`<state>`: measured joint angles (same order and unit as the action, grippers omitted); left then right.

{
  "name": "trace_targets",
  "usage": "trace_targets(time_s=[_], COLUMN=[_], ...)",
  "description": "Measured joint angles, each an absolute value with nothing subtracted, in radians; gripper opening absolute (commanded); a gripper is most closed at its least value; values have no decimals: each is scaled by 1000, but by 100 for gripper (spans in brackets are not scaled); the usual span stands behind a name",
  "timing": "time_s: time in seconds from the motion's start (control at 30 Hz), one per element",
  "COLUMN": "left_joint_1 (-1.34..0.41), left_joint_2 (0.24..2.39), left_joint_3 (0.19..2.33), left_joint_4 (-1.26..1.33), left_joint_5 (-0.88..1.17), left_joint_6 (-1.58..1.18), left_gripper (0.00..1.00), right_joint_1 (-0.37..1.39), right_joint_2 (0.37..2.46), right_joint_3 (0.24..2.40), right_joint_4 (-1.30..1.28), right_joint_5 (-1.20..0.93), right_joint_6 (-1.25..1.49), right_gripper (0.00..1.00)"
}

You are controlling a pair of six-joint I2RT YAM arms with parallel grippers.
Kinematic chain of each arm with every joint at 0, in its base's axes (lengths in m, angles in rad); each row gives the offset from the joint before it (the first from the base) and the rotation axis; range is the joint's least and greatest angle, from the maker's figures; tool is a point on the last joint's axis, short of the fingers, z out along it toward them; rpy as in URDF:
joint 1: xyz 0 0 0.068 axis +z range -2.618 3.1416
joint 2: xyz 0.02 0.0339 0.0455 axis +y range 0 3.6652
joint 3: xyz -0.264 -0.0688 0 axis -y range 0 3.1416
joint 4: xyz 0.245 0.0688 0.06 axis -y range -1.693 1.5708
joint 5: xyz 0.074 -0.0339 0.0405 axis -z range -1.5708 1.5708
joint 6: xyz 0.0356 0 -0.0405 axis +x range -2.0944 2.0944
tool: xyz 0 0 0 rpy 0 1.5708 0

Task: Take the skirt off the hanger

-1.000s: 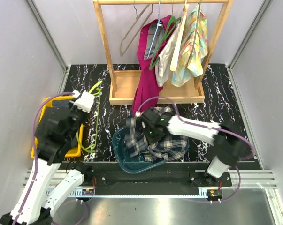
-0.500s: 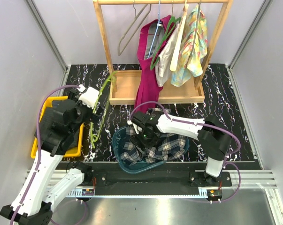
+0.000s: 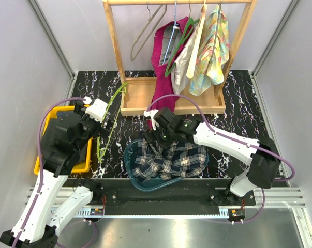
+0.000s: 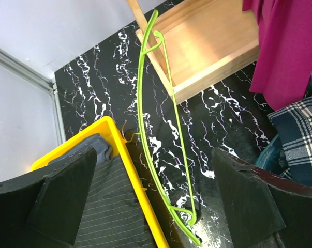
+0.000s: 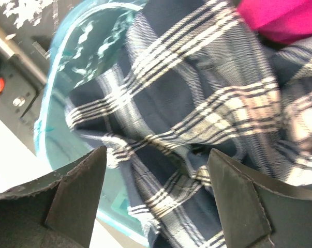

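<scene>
Now that skirt (image 3: pixel 171 160) lies in basin (image 3: pixel 129 155), right gripper (image 5: pixel 157 151) lifts clear, jaws wide, empty. Hanger (image 4: pixel 145 129) bare below left gripper (image 4: pixel 154 155), jaws wide too.

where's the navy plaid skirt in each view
top external: navy plaid skirt lower centre, in the teal plastic basin
left wrist: right edge, below the magenta garment
right wrist: fills the centre
shared landmark: magenta garment, above the skirt in all three

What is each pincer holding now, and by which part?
Nothing. The left pincer is open, the green hanger lying untouched between its fingers; the right pincer is open above the plaid skirt.
</scene>
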<state>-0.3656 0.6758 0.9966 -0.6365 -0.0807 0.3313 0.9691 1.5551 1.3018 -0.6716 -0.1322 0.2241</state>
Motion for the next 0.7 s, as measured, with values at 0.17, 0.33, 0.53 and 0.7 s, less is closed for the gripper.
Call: trace_targets(time_s=[0.17,0.33,0.53,0.7], left_joint_1=[-366,-366,-366,-366], left_joint_2=[676,664,655,654], left_joint_3=[996,999,1015,1019], left_joint_4=[-636,-643,-646,-648], left_joint_5=[-70,-63,-63,-63], left_joint_6=[311,302,302,302], left_gripper=[99,99,99,99], right_joint_1=[922,863,868,868], right_joint_2=[1578,1695,1841,1887], right_joint_3=[1318,1349,1351,1354], right_joint_4=[-649,-592,-563,-554], right_joint_5=[-99,-240,-463,-412], right_joint_6=[224,219,216,233], right_gripper=[54,26,18,22])
